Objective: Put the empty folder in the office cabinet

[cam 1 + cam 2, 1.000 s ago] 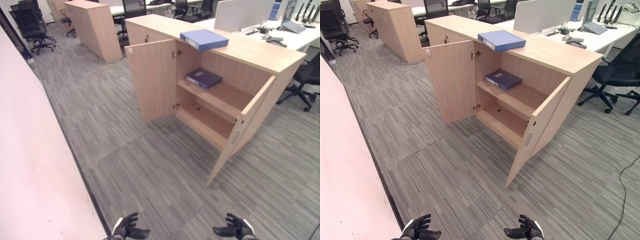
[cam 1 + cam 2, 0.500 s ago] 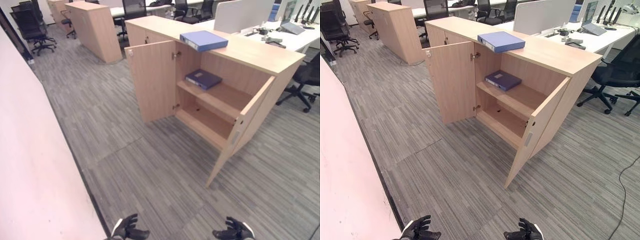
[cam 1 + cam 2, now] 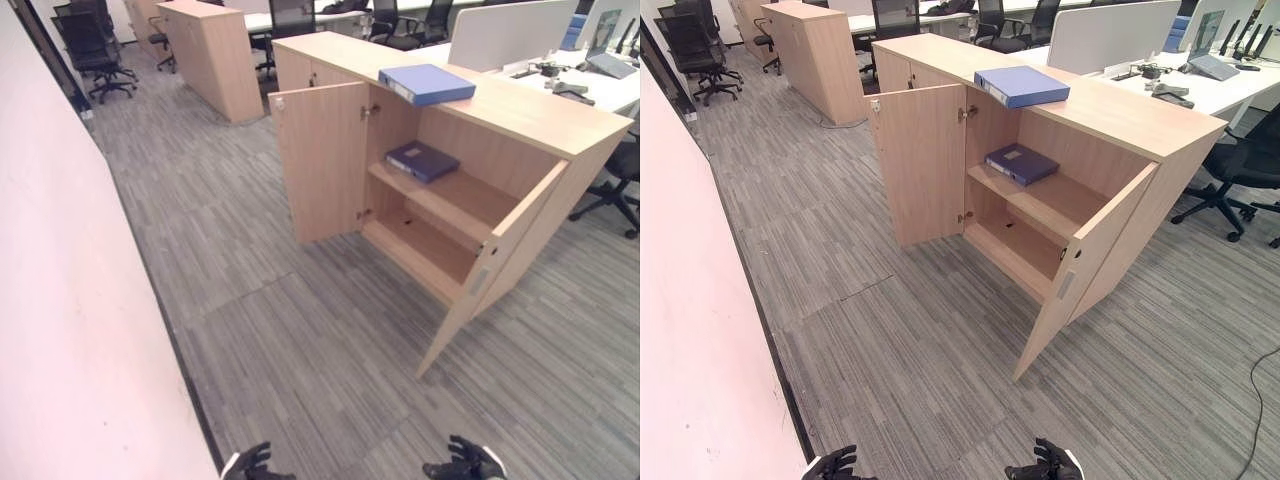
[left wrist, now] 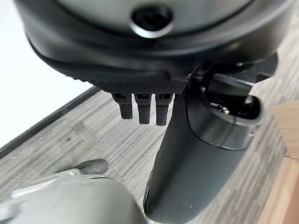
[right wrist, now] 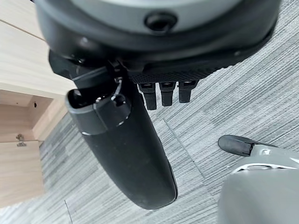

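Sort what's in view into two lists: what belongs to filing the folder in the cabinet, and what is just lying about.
Job:
- blue folder on the cabinet top
- cabinet, both doors open
- left hand and right hand, both holding nothing

Lying about:
- dark folder on the upper shelf
- office chairs
- second cabinet
- desk behind

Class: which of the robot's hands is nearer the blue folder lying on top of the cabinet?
Right. The right hand hangs low, roughly below the blue folder; the left hand sits farther off to the left. Both are far away.
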### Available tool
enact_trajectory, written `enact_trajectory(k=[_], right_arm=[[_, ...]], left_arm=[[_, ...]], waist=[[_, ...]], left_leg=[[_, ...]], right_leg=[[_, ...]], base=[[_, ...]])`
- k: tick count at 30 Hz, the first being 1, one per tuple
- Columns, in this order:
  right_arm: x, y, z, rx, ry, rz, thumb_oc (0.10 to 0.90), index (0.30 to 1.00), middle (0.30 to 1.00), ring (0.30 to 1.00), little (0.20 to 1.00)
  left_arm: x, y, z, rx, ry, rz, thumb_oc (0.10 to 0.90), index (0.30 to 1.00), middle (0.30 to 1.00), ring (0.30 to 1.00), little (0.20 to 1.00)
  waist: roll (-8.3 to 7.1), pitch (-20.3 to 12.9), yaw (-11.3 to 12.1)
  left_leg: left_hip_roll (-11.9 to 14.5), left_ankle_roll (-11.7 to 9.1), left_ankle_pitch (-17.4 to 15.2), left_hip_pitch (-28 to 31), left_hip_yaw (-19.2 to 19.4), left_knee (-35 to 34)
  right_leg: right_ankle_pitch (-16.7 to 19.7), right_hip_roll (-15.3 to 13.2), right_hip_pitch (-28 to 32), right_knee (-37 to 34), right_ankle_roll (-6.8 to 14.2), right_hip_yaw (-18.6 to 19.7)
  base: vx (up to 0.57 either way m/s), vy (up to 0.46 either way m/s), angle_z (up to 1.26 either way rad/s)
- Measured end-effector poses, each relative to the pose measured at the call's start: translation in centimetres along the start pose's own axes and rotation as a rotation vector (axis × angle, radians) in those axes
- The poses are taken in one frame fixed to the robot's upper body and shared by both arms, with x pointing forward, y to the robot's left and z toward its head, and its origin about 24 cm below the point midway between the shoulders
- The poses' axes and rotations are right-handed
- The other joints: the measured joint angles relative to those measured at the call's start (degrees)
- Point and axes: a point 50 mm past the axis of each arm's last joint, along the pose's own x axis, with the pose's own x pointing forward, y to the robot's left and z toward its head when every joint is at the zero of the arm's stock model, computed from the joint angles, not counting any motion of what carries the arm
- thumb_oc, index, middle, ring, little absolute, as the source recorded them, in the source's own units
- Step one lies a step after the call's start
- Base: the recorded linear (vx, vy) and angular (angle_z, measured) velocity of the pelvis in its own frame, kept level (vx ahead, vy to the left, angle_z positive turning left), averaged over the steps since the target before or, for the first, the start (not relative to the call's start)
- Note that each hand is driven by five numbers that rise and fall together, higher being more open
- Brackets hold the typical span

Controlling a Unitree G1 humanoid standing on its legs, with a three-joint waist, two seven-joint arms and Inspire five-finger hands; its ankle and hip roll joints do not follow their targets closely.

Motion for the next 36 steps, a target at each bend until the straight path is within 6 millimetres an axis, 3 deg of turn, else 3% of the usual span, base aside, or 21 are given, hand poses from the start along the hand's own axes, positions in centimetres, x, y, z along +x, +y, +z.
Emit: enact_trajectory(k=[3, 5, 6, 7, 8, 9, 10, 14, 17, 19, 20, 21, 22, 24, 25, 26, 28, 32, 33, 35, 36], right_arm=[[0.2, 0.1, 0.5, -0.005, -0.013, 0.006, 0.800, 0.900, 0.900, 0.900, 0.900], [0.5, 0.2, 1.5, -0.009, -0.032, 0.012, 0.800, 0.900, 0.900, 0.900, 0.900], [0.7, 0.1, 2.0, -0.012, -0.044, 0.011, 0.800, 0.900, 0.900, 0.900, 0.900], [0.9, 0.2, 2.2, -0.015, -0.035, 0.011, 0.800, 0.900, 0.900, 0.900, 0.900], [1.0, 0.2, 2.7, -0.016, -0.048, 0.012, 0.800, 0.900, 0.900, 0.900, 0.900], [1.1, -0.1, 2.9, -0.015, -0.054, 0.002, 0.800, 0.900, 0.900, 0.900, 0.900], [1.0, -0.5, 2.9, -0.018, -0.051, -0.009, 0.800, 0.900, 0.900, 0.900, 0.900], [1.1, -1.9, 3.7, -0.044, -0.057, -0.047, 0.800, 0.900, 0.900, 0.900, 0.900], [1.2, -2.0, 3.6, -0.050, -0.045, -0.047, 0.800, 0.900, 0.900, 0.900, 0.900], [1.2, -1.7, 3.1, -0.058, -0.024, -0.049, 0.800, 0.900, 0.900, 0.900, 0.900], [1.1, -2.0, 3.1, -0.068, -0.028, -0.057, 0.800, 0.900, 0.900, 0.900, 0.900], [1.1, -2.1, 3.1, -0.070, -0.026, -0.060, 0.800, 0.900, 0.900, 0.900, 0.900], [0.9, -2.6, 2.6, -0.075, -0.010, -0.073, 0.800, 0.900, 0.900, 0.900, 0.900], [1.1, -1.1, 2.3, -0.066, 0.002, -0.038, 0.800, 0.900, 0.900, 0.900, 0.900], [1.1, -0.1, 2.1, -0.061, 0.002, -0.003, 0.800, 0.900, 0.900, 0.900, 0.900], [1.2, 1.5, 1.9, -0.042, 0.007, 0.036, 0.800, 0.900, 0.900, 0.900, 0.900], [1.3, 3.3, 2.2, -0.021, -0.004, 0.081, 0.800, 0.900, 0.900, 0.900, 0.900], [1.7, 5.3, 4.0, -0.004, -0.052, 0.141, 0.800, 0.900, 0.900, 0.900, 0.900], [1.8, 5.4, 4.4, -0.006, -0.064, 0.141, 0.800, 0.900, 0.900, 0.900, 0.900], [1.8, 5.4, 4.3, -0.007, -0.059, 0.142, 0.800, 0.900, 0.900, 0.900, 0.900], [1.9, 5.5, 4.7, -0.009, -0.070, 0.141, 0.800, 0.900, 0.900, 0.900, 0.900]], left_arm=[[0.2, 0.3, 0.7, -0.006, -0.016, 0.006, 0.800, 0.900, 0.900, 0.900, 0.900], [0.9, 0.7, 3.1, -0.034, -0.078, 0.019, 0.800, 0.900, 0.900, 0.900, 0.900], [1.1, 0.9, 4.4, -0.045, -0.114, 0.023, 0.800, 0.900, 0.900, 0.900, 0.900], [1.3, 1.2, 5.2, -0.065, -0.132, 0.028, 0.800, 0.900, 0.900, 0.900, 0.900], [1.1, 1.5, 4.7, -0.097, -0.123, 0.040, 0.800, 0.900, 0.900, 0.900, 0.900], [1.2, 1.8, 5.1, -0.117, -0.138, 0.048, 0.800, 0.900, 0.900, 0.900, 0.900], [1.3, 1.9, 5.8, -0.114, -0.155, 0.049, 0.800, 0.900, 0.900, 0.900, 0.900], [1.7, 1.5, 7.1, -0.119, -0.182, 0.040, 0.800, 0.900, 0.900, 0.900, 0.900], [1.8, 1.6, 7.6, -0.118, -0.182, 0.042, 0.800, 0.900, 0.900, 0.900, 0.900], [1.9, 1.7, 7.5, -0.149, -0.178, 0.050, 0.800, 0.900, 0.900, 0.900, 0.900], [1.9, 1.6, 7.1, -0.178, -0.169, 0.056, 0.800, 0.900, 0.900, 0.900, 0.900], [1.9, 1.5, 7.2, -0.183, -0.172, 0.056, 0.800, 0.900, 0.900, 0.900, 0.900], [1.9, 1.4, 6.5, -0.189, -0.148, 0.056, 0.800, 0.900, 0.900, 0.900, 0.900], [1.9, 2.3, 6.8, -0.190, -0.156, 0.082, 0.800, 0.900, 0.900, 0.900, 0.900], [1.8, 2.8, 6.8, -0.182, -0.160, 0.091, 0.800, 0.900, 0.900, 0.900, 0.900], [1.7, 3.5, 7.2, -0.167, -0.174, 0.105, 0.800, 0.900, 0.900, 0.900, 0.900], [1.7, 4.1, 7.9, -0.149, -0.195, 0.118, 0.800, 0.900, 0.900, 0.900, 0.900], [1.7, 4.7, 7.5, -0.123, -0.167, 0.146, 0.800, 0.900, 0.900, 0.900, 0.900], [1.7, 4.2, 7.3, -0.123, -0.162, 0.136, 0.800, 0.900, 0.900, 0.900, 0.900], [1.6, 3.6, 6.5, -0.104, -0.148, 0.115, 0.800, 0.900, 0.900, 0.900, 0.900], [1.6, 3.5, 7.0, -0.094, -0.161, 0.106, 0.800, 0.900, 0.900, 0.900, 0.900]], waist=[[0.28, 0.7, 0.2], [-1.47, 2.8, 0.8], [-2.04, 4.6, 1.6], [-3.06, 6.9, 1.8], [-3.22, 7.3, 2.3], [-2.09, 7.7, 2.6], [-2.26, 8.5, 3.2], [2.01, 10.7, 3.6], [2.01, 11.1, 4.9], [1.24, 11.5, 6.6], [1.15, 11.2, 6.9], [0.94, 11.2, 6.9], [1.69, 9.8, 7.3], [-1.95, 9.5, 8.3], [-3.32, 9.2, 8.4], [-5.17, 8.2, 9.2], [-5.45, 8.0, 10.9], [-7.52, 6.1, 11.3], [-7.57, 5.7, 11.6], [-9.17, 4.1, 11.7], [-9.56, 3.9, 12.3]], left_leg=[[0.5, -1.0, 0.5, -4.5, -1.1, 4.6], [-0.3, -3.3, 1.9, -10.1, -1.3, 12.1], [-0.3, -4.6, 2.6, -14.6, -0.6, 19.6], [1.8, -3.9, 0.9, -17.6, 3.2, 26.1], [5.1, -4.0, 0.0, -18.6, 4.3, 26.4], [8.4, -4.6, 0.4, -19.7, 4.0, 25.6], [11.2, -5.4, 1.5, -20.9, 3.7, 22.2], [18.5, -8.4, 5.2, -23.8, -3.9, 9.7], [19.3, -8.2, 5.3, -22.5, -6.7, 5.8], [21.3, -8.2, 5.4, -21.3, -10.5, 6.5], [21.4, -5.6, 3.0, -21.0, -8.4, 8.2], [21.5, -5.1, 2.4, -21.0, -7.9, 8.6], [21.2, -6.9, 4.1, -20.5, -5.4, 9.6], [17.4, -8.0, 6.2, -21.3, -2.4, 13.4], [15.4, -8.1, 6.1, -21.7, -1.7, 16.1], [13.2, -7.3, 2.5, -23.4, -1.7, 20.5], [12.8, -6.5, -2.7, -26.2, -1.6, 28.1], [8.3, -4.1, -7.3, -27.2, -0.7, 31.3], [7.9, -3.6, -7.7, -27.2, -0.8, 31.1], [6.7, -2.2, -7.6, -27.2, -0.8, 29.3], [6.0, -1.1, -8.5, -27.3, 0.0, 30.4]], right_leg=[[-2.1, 0.7, -4.1, 4.9, -0.7, -0.3], [-3.4, -0.7, -6.4, 7.3, -1.8, -0.9], [-3.4, -1.2, -7.2, 8.9, -2.9, -1.7], [-3.9, -2.5, -5.9, 8.8, -4.8, -3.5], [-5.5, -1.6, -5.4, 9.2, -4.2, -3.5], [-6.7, -1.3, -5.5, 11.1, -4.8, -3.6], [-7.7, -1.2, -6.1, 12.3, -4.7, -3.6], [-10.8, 0.2, -8.9, 19.4, -3.4, -3.3], [-13.4, 0.2, -11.2, 24.8, -4.5, -1.4], [-17.7, -0.3, -11.6, 30.8, -2.7, 1.1], [-20.3, -2.6, -12.5, 34.5, -0.4, 2.9], [-20.8, -3.3, -12.2, 34.9, 0.3, 3.6], [-21.9, -5.5, -11.9, 35.1, 3.1, 4.7], [-21.6, -9.7, -10.3, 31.8, 6.3, 7.1], [-19.2, -11.5, -6.8, 27.3, 6.7, 7.1], [-16.4, -13.7, -3.2, 21.0, 7.6, 7.0], [-12.7, -14.3, 0.1, 15.5, 8.2, 6.2], [-5.5, -17.1, 0.8, 14.5, 10.0, 6.1], [-4.0, -17.5, 0.0, 15.9, 10.0, 6.1], [-1.4, -19.3, -2.6, 19.4, 9.7, 6.7], [1.1, -19.4, -4.4, 21.8, 9.8, 6.5]], base=[[-0.14, -0.166, 0.24], [-0.01, -0.130, 0.59], [0.09, 0.000, 0.61], [0.14, 0.034, 0.46], [0.19, 0.058, 0.38], [0.17, 0.086, 0.21], [0.16, 0.093, 0.20], [0.26, 0.147, 0.02], [0.27, 0.159, -0.30], [0.45, 0.419, -0.60], [0.36, 0.383, -0.54], [0.36, 0.431, -0.48], [0.19, 0.216, -0.29], [0.26, 0.313, -0.10], [0.32, 0.423, 0.29], [0.24, 0.332, 0.26], [0.24, 0.328, 0.11], [0.24, 0.338, 0.21], [0.15, 0.226, 0.17], [0.18, 0.356, 0.17], [0.11, 0.389, 0.02]])
